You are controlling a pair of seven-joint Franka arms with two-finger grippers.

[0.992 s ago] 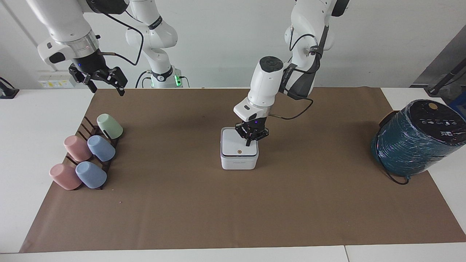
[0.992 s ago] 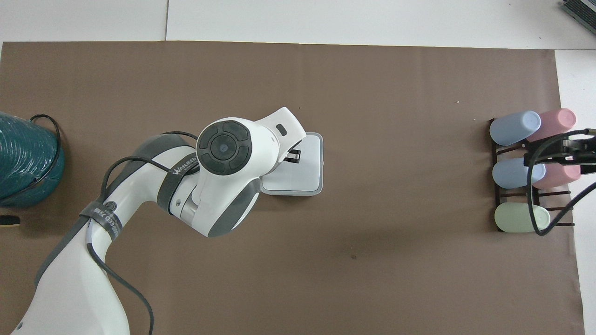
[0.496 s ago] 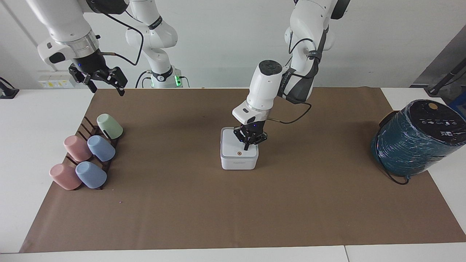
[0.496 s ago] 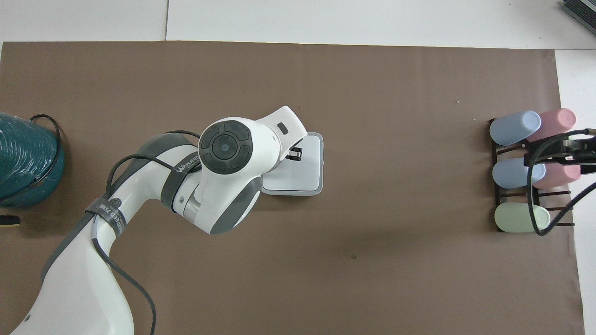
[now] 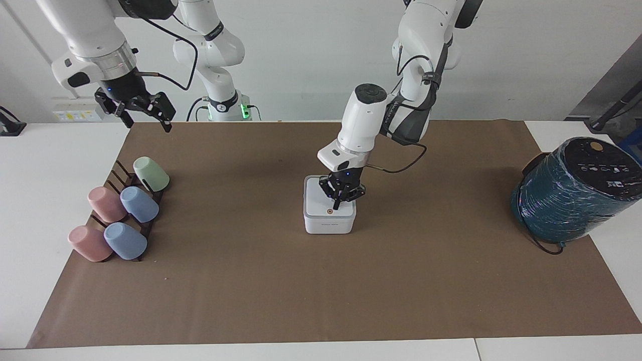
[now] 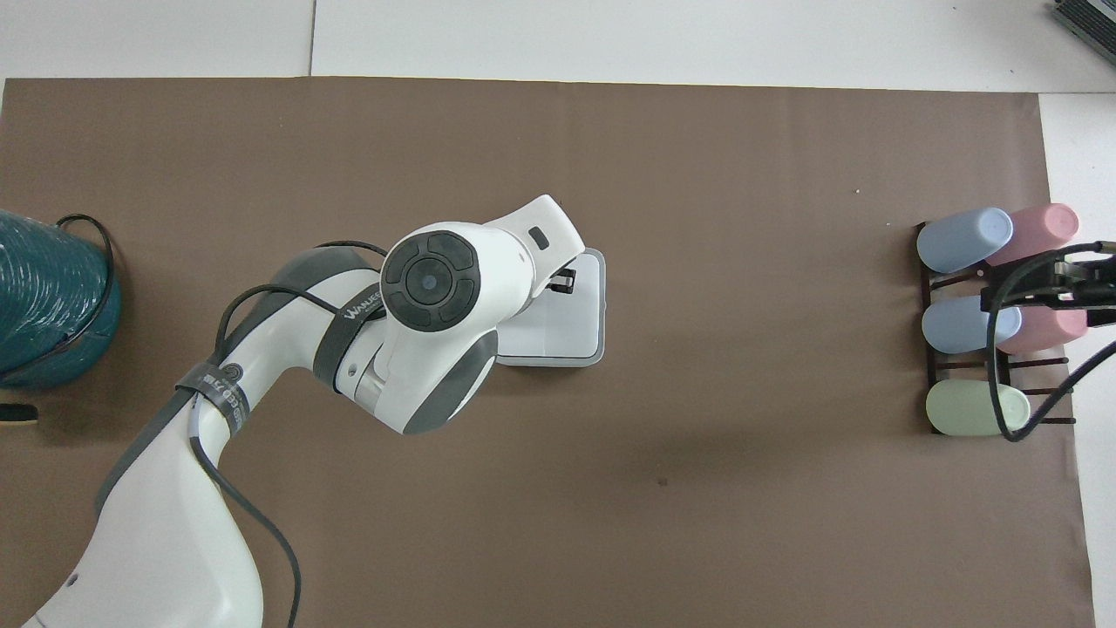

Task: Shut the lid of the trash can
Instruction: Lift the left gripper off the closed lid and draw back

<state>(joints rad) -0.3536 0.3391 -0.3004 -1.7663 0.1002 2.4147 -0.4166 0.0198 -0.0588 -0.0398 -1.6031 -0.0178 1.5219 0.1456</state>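
**Left tool presses down on the shut lid**

Since a second ago we see the left tool (image 5: 337,204) has slid across the lid (image 5: 323,201) away from the robots, from near its middle toward the orange-brown dot (image 5: 329,211), and the lid now lies flat with the dark gap at its rim gone. The tool's fingers are drawn together into one point, and that point stands on the lid just beside the dot. In the overhead view the arm's white wrist hides most of the tool (image 6: 565,281); only the dark tips show over the lid (image 6: 571,318).

The trash can (image 5: 329,221) stands upright near the middle of the brown paper sheet (image 5: 321,281) that covers the worktop (image 5: 30,210). Its small grey front label is too small for us to read. On the left arm's grey band we read "WANUEED" or something close to it, though we cannot be sure of the letters.

The right tool (image 5: 145,116) waits in the air over the right arm's end of the worktop, its fingers apart and empty. Under it a dark rack (image 5: 120,175) holds pastel cups (image 5: 139,204): green, blue and pink. At the left arm's end a teal wrapped cylinder (image 5: 567,200) leans, with white marks on its black top that we cannot read.
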